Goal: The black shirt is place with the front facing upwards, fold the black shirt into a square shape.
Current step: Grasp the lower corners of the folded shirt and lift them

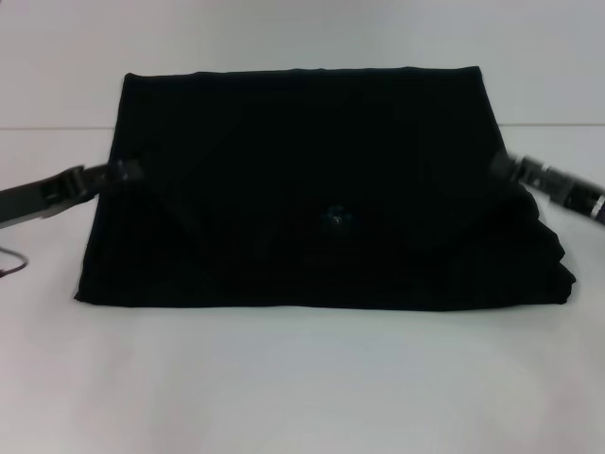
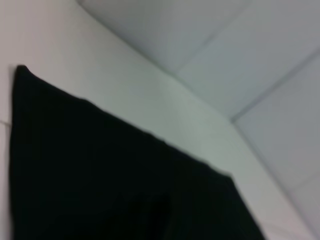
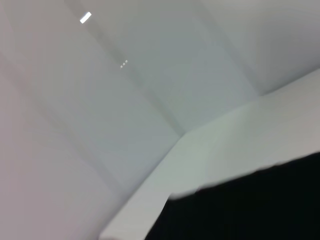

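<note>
Shirt [image 1: 302, 189]: black, lay mid-table [image 1: 302, 378] as a wide folded slab, long axis running 9 to 3 o'clock. Far edge straight and taut at 12 o'clock; near edge straight at 6 o'clock. Upper layer folded over, its side corners tapering inward toward centre. Small blue-green mark [image 1: 334, 219] showed near the middle, probably the neck label. No chest lettering visible. Right-hand side rumpled in stacked pleats near 4 o'clock; left side flat.

Left gripper [image 1: 121, 173]: hovered above the shirt's edge at 9 o'clock, arm reaching in low from the table's left. Shirt lay toward 3 o'clock from it. Above the cloth, not touching it; whether pinching or spread, cannot tell.

Right gripper [image 1: 503, 166]: hovered above the edge at 3 o'clock, roughly level with the left one. Shirt lay toward 9 o'clock from it. Finger state likewise cannot tell.

Both equally near, one at each short end, mirrored across the short axis.

Judged: width greater than depth, so a square would call for bringing the short ends inward across the 9–3 axis. Pleats at right likely to drag or bunch.

Wrist views: black cloth [image 2: 100, 180] [image 3: 250, 205] over white table, with white walls beyond.

Surroundings: dark cable loop [image 1: 11, 263] at the far left edge, well apart from the shirt. Nothing obstructing either approach.
</note>
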You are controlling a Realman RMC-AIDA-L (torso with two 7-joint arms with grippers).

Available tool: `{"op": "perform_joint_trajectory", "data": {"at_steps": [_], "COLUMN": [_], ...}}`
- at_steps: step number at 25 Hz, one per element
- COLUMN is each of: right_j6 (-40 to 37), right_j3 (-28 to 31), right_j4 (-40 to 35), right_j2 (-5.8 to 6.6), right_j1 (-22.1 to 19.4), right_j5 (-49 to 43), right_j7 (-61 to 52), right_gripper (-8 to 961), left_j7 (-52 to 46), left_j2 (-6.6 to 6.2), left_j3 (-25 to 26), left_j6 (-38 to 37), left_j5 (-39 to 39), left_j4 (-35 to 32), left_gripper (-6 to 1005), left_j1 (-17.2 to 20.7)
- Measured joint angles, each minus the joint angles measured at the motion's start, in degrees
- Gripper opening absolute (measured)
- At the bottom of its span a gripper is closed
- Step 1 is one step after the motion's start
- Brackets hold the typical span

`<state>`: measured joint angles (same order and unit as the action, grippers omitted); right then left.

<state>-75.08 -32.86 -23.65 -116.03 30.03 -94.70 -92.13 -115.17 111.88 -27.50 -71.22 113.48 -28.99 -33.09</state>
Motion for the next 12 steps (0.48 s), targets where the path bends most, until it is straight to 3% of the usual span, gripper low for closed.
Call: {"op": "perform_joint_trajectory", "data": {"at_steps": [5, 12], "right_j6": [-7.87, -11.39], "right_j3": [-0.48, -0.59], "right_j4": [-0.01, 0.00], "right_j2": [0.16, -2.33], "right_j1": [-1.21, -1.32], "right_j5": [-8.87, -20.01], "right_j7": [10.85, 21.97], "right_gripper": [944, 943], "left_j7": [-2.43, -4.74], "left_j2": [-0.45, -0.65], "left_j3": [-1.03, -3.85], "left_j6": [-4.18, -6.12], "left_j5": [8.92, 20.10], "left_j4": [-6.35, -8.65], "left_gripper": [671, 666], "left_j1": [0.70, -1.47]}}
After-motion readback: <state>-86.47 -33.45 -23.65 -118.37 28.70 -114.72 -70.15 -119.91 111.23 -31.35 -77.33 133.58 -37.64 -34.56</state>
